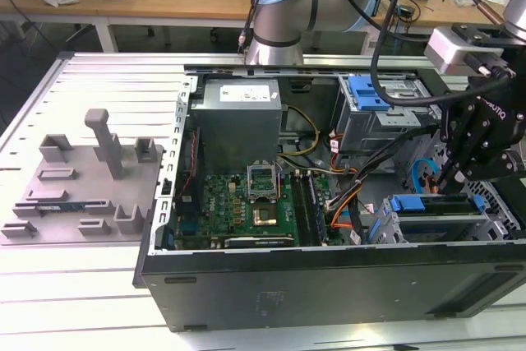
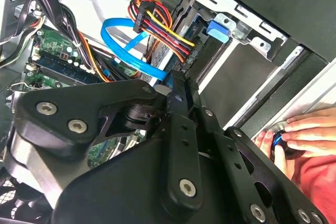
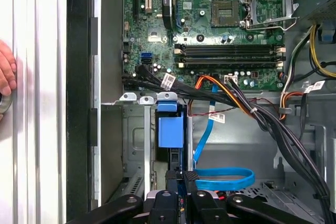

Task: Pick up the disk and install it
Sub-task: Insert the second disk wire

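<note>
On the far side of the exterior view's right, the gripper (image 1: 444, 178) hangs low inside the open computer case (image 1: 329, 277), just above the metal drive cage (image 1: 493, 219). The disk (image 1: 427, 203) lies in this cage; only its blue rail and a grey strip under it can be seen, and the cage itself hides the rest. From this side I cannot tell how the fingers stand. In the second wrist view the black body of the gripper hides most of the scene; the fingers are drawn close together, and a thin blue edge shows between their tips. Beyond them are a blue flat cable (image 2: 126, 51) and a blue latch (image 2: 219, 29) on the cage. A person's hand (image 2: 299, 135) rests outside the case on something round that is hard to make out. In the first wrist view the fingers (image 3: 191, 182) are clamped on the same thin blue edge, just beside the latch, with the circuit board (image 3: 231, 30) well beyond.
</note>
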